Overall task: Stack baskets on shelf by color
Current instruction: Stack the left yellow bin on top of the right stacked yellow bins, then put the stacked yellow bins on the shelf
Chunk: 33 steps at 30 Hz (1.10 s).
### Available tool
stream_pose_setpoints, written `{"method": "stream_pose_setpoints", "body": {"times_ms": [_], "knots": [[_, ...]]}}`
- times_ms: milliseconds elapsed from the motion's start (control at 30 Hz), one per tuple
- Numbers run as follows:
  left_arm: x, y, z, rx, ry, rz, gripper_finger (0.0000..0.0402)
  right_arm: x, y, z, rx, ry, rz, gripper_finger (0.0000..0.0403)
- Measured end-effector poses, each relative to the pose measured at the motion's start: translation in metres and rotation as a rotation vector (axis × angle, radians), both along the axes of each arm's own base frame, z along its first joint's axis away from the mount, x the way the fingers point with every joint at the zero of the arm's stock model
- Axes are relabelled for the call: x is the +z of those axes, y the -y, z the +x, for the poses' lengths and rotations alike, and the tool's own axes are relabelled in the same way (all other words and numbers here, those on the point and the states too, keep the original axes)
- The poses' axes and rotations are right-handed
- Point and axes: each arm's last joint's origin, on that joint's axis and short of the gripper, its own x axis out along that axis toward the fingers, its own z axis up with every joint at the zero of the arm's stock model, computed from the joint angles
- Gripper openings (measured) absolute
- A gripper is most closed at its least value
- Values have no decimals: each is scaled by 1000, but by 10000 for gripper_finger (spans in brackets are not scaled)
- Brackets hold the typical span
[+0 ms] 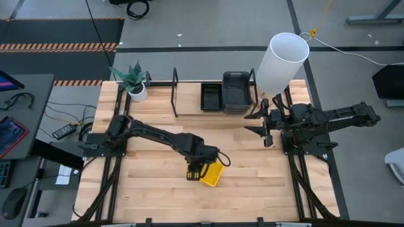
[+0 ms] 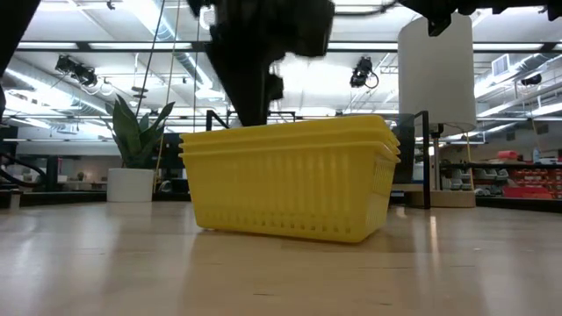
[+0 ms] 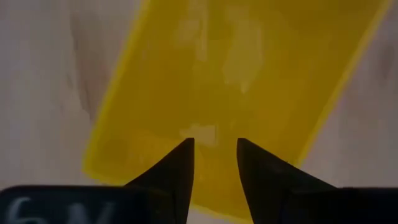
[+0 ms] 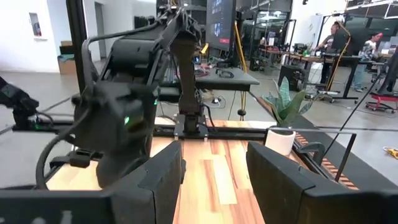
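The yellow baskets (image 2: 288, 178) sit nested on the big wooden table (image 1: 252, 183), toward its near side and a little left of centre; the low view shows at least two rims, one inside the other, so how many are in the pile I cannot say for sure. They are well apart from the shelf (image 1: 189, 106) at the far edge, so this colour is gathered but not yet shelved. On the shelf itself a black slotted basket (image 1: 211, 96) and, touching it on the right, the larger dark-grey basket stack (image 1: 236, 92) already stand, though how many each pile holds cannot be told from above. My judgement is that the task is well past halfway: black and grey look placed, and carrying the yellow pile to the shelf is what is left. The left gripper (image 1: 197, 169) hangs directly over the left end of the yellow stack, its fingers (image 3: 177, 168) parted by a narrow gap above the basket's inside, gripping nothing that I can see. The right gripper (image 1: 264, 125) waits at the right, near the shelf's right end and beside a white cylinder (image 1: 281, 62), its fingers apart and empty. A potted plant (image 1: 134, 82) stands at the shelf's left end.
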Motion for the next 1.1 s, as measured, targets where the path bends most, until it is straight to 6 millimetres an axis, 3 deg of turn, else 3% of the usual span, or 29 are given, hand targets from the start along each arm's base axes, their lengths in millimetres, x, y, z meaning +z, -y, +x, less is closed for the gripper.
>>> {"method": "stream_pose_setpoints", "body": {"times_ms": [233, 600, 700, 800, 967, 1100], "knots": [[-24, -15, 2, -19, -104, 102, 117, -3, -1, 5, 0, -20, -13, 185], [-20, -49, -3, -344, -214, 729, 116, -3, -1, 6, 2, -12, -19, 185], [-10, -53, -3, -392, -218, 853, 116, -3, -1, 6, 2, -12, -18, 185], [9, -52, -4, -368, -165, 798, 116, -3, -1, 6, 3, -13, -19, 185], [53, -54, -4, -116, 0, 395, 116, -3, -1, 6, 2, -14, -19, 185], [57, -74, -8, 200, -46, 229, 116, -2, -1, 6, 3, -6, -18, 185]]}}
